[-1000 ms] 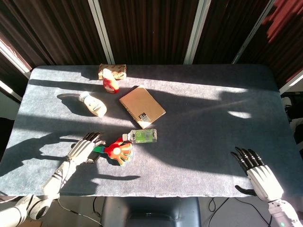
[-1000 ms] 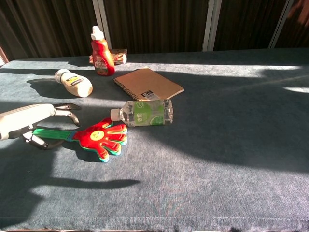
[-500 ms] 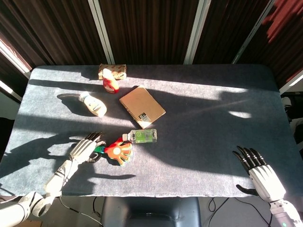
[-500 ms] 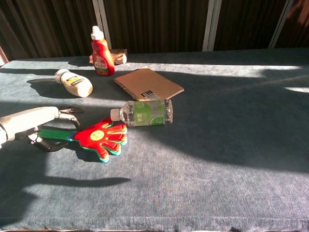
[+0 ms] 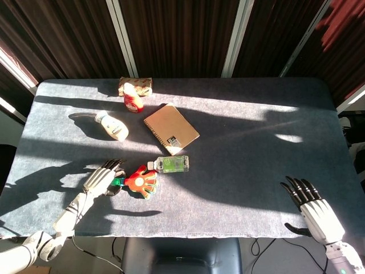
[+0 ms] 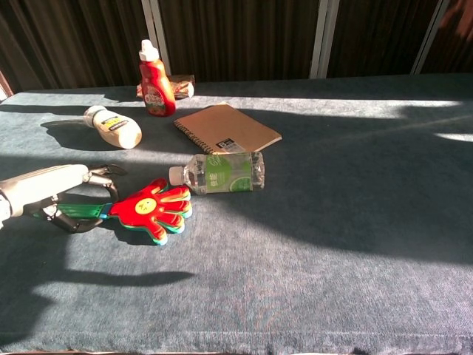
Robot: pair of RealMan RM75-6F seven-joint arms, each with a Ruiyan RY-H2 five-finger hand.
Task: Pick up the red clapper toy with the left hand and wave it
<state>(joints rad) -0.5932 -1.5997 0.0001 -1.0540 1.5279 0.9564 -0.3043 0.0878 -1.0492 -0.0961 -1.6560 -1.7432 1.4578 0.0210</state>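
Left hand (image 6: 46,188) at near-left of table (image 5: 245,154), fingers curled round green handle of red clapper toy (image 6: 151,208), grasping it. Toy's red palm tilted, just beside lying water bottle (image 6: 219,172), not touching. Right hand (image 5: 313,211) at near-right edge, fingers spread, holding nothing. Notebook (image 5: 171,128), red sauce bottle (image 6: 155,83), white bottle (image 6: 114,127) further back.
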